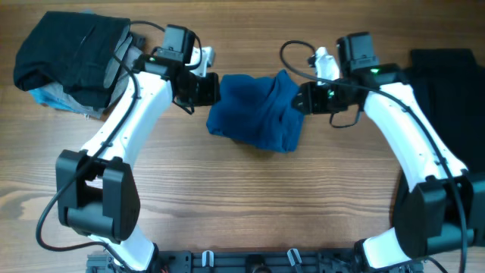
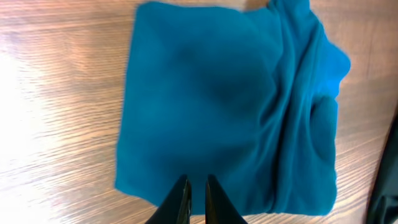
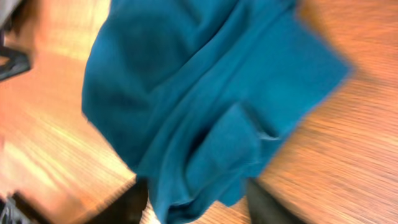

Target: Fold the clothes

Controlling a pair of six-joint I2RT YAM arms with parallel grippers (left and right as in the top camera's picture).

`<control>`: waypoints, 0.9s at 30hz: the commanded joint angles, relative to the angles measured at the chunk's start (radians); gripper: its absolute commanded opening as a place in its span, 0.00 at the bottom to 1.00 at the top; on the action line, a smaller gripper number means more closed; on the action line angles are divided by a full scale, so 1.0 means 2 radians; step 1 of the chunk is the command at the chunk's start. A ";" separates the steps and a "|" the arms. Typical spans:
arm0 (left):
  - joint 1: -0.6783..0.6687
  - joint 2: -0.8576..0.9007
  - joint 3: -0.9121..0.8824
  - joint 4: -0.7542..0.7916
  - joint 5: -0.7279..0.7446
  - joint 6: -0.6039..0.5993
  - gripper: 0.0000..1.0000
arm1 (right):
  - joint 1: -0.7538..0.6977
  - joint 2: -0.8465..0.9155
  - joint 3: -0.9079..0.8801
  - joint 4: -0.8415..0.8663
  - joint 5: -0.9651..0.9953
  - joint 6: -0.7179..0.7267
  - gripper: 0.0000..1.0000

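Observation:
The royal-blue T-shirt (image 1: pixel 258 114) lies bunched and partly folded on the wooden table between my two arms. In the left wrist view the T-shirt (image 2: pixel 230 106) is a roughly rectangular bundle with creased folds on its right side. My left gripper (image 1: pixel 208 91) is at the shirt's left edge. Its fingers (image 2: pixel 196 185) are close together above the near hem and hold nothing. My right gripper (image 1: pixel 303 98) is at the shirt's right edge. Its fingers (image 3: pixel 202 204) are about half open, with a hanging fold of the shirt (image 3: pixel 199 93) between them. That view is blurred.
A pile of black and grey garments (image 1: pixel 72 53) sits at the back left, with a bit of light-blue fabric (image 1: pixel 47 98) under it. A black garment (image 1: pixel 447 76) lies at the back right. Bare wooden table (image 1: pixel 250 197) stretches in front of the shirt.

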 commanded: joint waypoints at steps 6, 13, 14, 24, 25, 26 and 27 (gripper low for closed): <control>-0.023 0.063 -0.087 0.064 -0.002 0.006 0.04 | 0.028 0.082 -0.053 -0.030 0.056 0.049 0.04; -0.023 0.075 -0.087 0.058 -0.040 0.004 0.04 | -0.014 0.058 -0.041 -0.115 0.153 0.089 0.33; -0.023 0.075 -0.087 0.057 -0.040 0.004 0.04 | -0.024 0.057 -0.031 -0.121 0.152 0.089 0.17; 0.006 0.035 -0.040 0.047 0.029 0.004 0.08 | -0.001 0.074 -0.092 0.027 0.016 0.022 0.05; 0.011 0.034 -0.039 0.046 0.030 0.004 0.09 | 0.001 0.084 -0.109 0.030 0.046 0.052 0.04; 0.015 0.034 -0.039 0.042 0.030 0.004 0.14 | 0.000 0.094 -0.124 0.029 0.085 0.093 0.04; 0.016 0.034 -0.039 0.038 0.040 0.004 0.29 | -0.002 0.099 -0.131 0.027 0.097 0.106 0.04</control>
